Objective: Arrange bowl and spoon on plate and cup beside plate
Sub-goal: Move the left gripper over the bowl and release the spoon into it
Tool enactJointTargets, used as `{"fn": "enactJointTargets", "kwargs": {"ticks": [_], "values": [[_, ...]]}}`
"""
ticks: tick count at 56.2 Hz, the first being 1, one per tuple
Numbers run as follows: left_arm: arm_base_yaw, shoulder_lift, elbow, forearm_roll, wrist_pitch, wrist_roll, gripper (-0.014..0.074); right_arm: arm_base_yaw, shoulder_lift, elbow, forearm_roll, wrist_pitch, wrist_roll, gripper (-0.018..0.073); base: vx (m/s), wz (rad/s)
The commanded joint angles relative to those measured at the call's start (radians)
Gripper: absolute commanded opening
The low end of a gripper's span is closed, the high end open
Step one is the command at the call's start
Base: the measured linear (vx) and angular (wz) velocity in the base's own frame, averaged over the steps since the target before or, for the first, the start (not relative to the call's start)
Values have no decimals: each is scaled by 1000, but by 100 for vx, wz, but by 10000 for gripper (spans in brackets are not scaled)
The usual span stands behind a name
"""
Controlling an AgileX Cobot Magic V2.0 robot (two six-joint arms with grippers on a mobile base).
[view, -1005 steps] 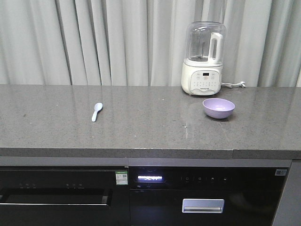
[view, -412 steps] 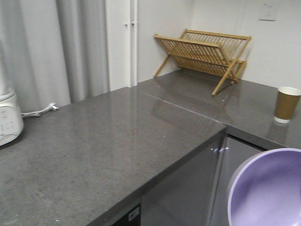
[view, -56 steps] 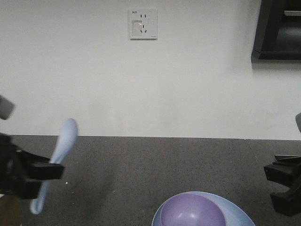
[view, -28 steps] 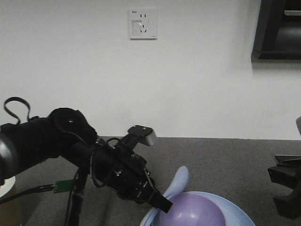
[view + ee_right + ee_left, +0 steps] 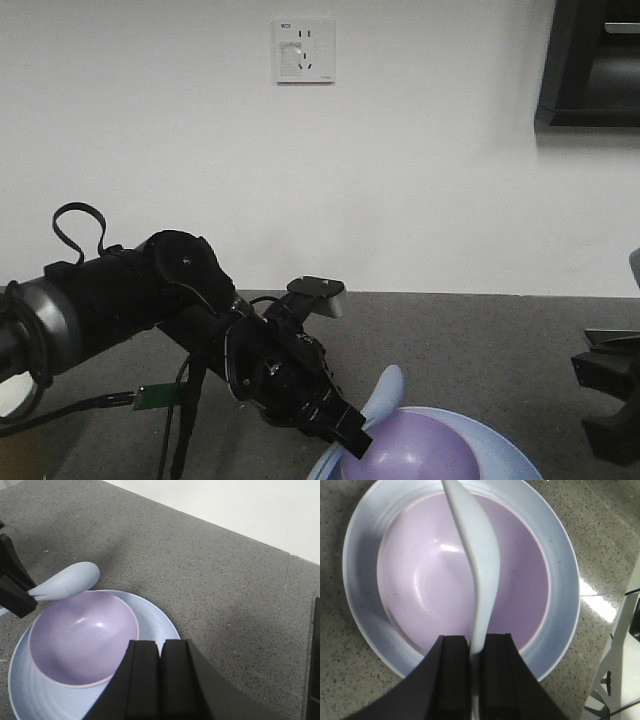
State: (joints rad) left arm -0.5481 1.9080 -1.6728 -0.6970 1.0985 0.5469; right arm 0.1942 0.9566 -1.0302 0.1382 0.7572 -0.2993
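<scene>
The lavender bowl [image 5: 430, 580] sits inside the light blue plate [image 5: 560, 580] on the grey counter. My left gripper [image 5: 475, 645] is shut on the handle of the pale spoon [image 5: 477, 565], whose scoop reaches out over the bowl. From the front, the left arm stretches in from the left to the spoon [image 5: 385, 395], the bowl [image 5: 420, 450] and the plate [image 5: 500, 455]. My right gripper [image 5: 161, 647] is shut on nothing, off to the right of the plate. The cup's white rim [image 5: 10, 395] peeks in at the far left edge.
A white wall with a socket [image 5: 303, 50] rises right behind the counter [image 5: 470, 330]. A dark cabinet [image 5: 595, 65] hangs at the upper right. A cable with a small green board [image 5: 160, 397] dangles under the left arm. A seam [image 5: 285, 605] runs across the counter to the right.
My left arm has swung in from the left with the spoon, bringing it from mid-air to above the bowl. The right gripper has risen.
</scene>
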Motion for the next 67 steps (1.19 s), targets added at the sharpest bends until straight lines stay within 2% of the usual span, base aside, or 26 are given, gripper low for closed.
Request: {"fn": "enactJointTargets", "kwargs": {"ticks": [1,11,28,35,40,44,49,60,64,67], "values": [[-7,-41,-35,-55,-36,-10,38,-3,-15,-29,-2,-81,-2,-9,0,0],[-7,-32,-35,-56,-27,-10,160,-3,-15,-29,-2,-81,-2,-9,0,0],[-7,-32,-35,-81,-24,-10,468,-3,-15,-29,-2,-82,-2,-9,0,0],[-5,-36,-43,-78,-22,-6,520,-3,-15,-29,-2,-82,-2,-9,0,0],[-5,-53,-75,-33,-6,-6,524,-3,-15,-29,-2,-82,-2,-9,0,0],[-5,-78,-119,54,18,-12,524,-3,-15,-29,-2,-82,-2,-9,0,0],[-5,-124,-176,228,76,-90,524,-3,-15,-29,-2,-82,-2,-9,0,0],[-5,-241,-208,715,156,-308,524,-3,-15,-29,-2,-82,-2,-9,0,0],[-4,-277,-208,835,156,-370,524,-3,-15,-29,-2,-82,-2,-9,0,0],[7,-301,-206,877,156,-400,524,-3,-15,-29,-2,-82,-2,-9,0,0]]}}
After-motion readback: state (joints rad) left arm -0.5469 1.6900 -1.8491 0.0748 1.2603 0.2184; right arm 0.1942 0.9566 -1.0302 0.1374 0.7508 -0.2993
